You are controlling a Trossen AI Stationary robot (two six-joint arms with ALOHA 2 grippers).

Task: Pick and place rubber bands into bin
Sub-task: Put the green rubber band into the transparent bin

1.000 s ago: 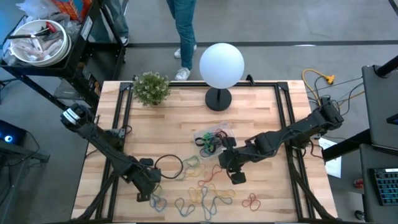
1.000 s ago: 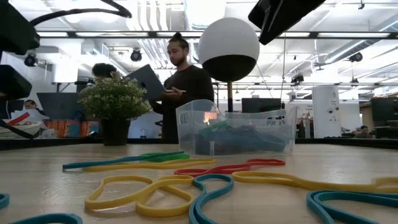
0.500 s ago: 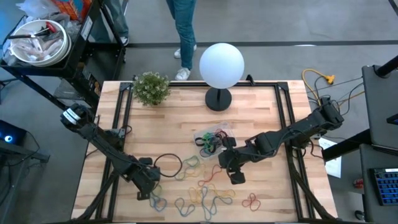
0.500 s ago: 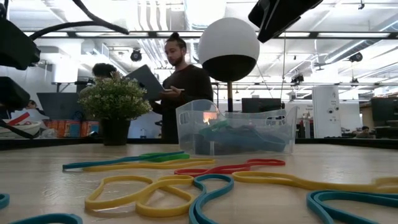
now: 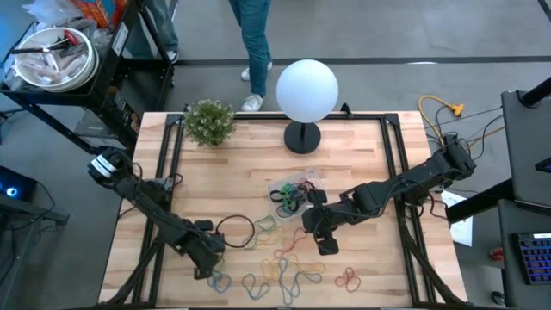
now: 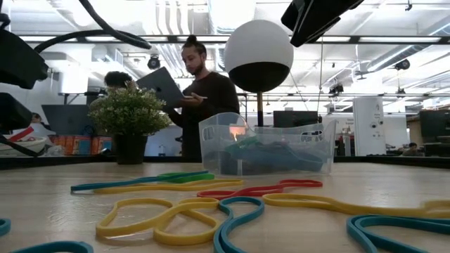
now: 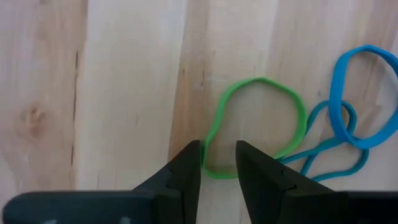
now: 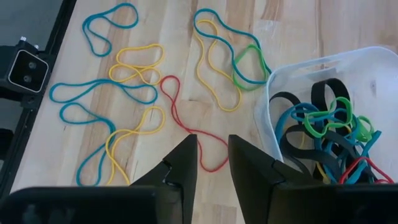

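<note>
Behind the wooden table (image 5: 215, 181) you have a busy room, with a person (image 6: 204, 98) standing past the white globe lamp (image 5: 306, 89) and a small plant (image 5: 209, 121). Your left gripper (image 7: 217, 163) is low over the near left part of the table, its fingers parted only narrowly, one on each side of the edge of a green rubber band (image 7: 255, 124); they hold nothing yet. Your right gripper (image 8: 211, 158) hovers beside the bin (image 8: 323, 68), fingers also a little apart and empty, above a thin red band (image 8: 186, 118). The bin stands near the middle of the table and already contains a tangle of black, blue, green and red bands. The other rubber bands (image 5: 275, 263) lie loose and flat on the near side of the table, yellow, blue, red and green, several crossing each other. I think the risk is here: the green band touches a blue loop (image 7: 364, 93), so the lift can drag the neighbour too, or the thin flat band can slip out if the fingers close above the wood.
</note>
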